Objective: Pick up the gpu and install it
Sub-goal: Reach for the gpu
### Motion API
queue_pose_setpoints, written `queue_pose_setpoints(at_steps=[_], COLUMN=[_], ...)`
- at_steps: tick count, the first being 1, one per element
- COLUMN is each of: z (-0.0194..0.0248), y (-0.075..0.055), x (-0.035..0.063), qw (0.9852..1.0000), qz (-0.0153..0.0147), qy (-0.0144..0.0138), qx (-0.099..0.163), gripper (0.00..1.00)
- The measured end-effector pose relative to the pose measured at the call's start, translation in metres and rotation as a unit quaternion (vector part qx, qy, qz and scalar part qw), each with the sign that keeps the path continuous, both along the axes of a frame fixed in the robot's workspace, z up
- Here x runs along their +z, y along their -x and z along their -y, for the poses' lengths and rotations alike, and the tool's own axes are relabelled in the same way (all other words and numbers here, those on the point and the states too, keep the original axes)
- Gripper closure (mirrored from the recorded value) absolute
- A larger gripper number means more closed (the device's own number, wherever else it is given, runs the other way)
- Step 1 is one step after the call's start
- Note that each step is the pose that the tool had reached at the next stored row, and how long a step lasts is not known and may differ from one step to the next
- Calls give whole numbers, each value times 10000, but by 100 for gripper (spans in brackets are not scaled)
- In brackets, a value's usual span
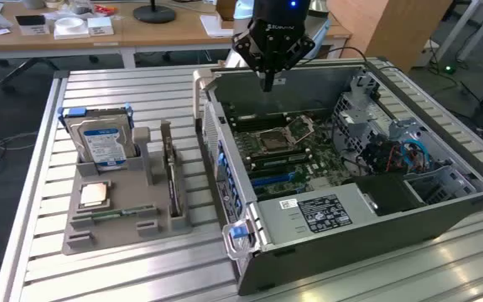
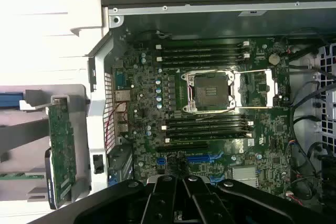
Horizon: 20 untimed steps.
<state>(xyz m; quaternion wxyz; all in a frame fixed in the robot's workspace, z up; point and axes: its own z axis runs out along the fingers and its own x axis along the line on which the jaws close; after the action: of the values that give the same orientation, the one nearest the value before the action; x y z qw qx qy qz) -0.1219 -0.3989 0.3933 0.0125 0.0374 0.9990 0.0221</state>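
Your hand (image 1: 268, 88), shut and empty over the case (image 1: 351, 242), needs spreading and squaring to the upright gpu (image 1: 172, 182)'s thin edge.

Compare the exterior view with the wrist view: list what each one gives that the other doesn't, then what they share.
Exterior view: the desk behind, the loose processor chip on the grey holder, and the labelled power supply in the computer case.
Wrist view: the green face of the graphics card, which the exterior view catches edge-on, and a round battery on the motherboard.
Both: the open case, its empty processor socket, and the shut gripper above it, holding nothing.
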Motion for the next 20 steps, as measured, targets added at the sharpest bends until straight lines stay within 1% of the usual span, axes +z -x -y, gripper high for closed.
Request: queue_pose_setpoints(at_steps=[11,16,20], z=[0,0,0], y=[15,59,122], x=[-1,-2,-5], qw=[10000,10000,10000], qz=[1,0,0], qy=[-1,0,0], qx=[-1,0,0], gripper=[89,89,89])
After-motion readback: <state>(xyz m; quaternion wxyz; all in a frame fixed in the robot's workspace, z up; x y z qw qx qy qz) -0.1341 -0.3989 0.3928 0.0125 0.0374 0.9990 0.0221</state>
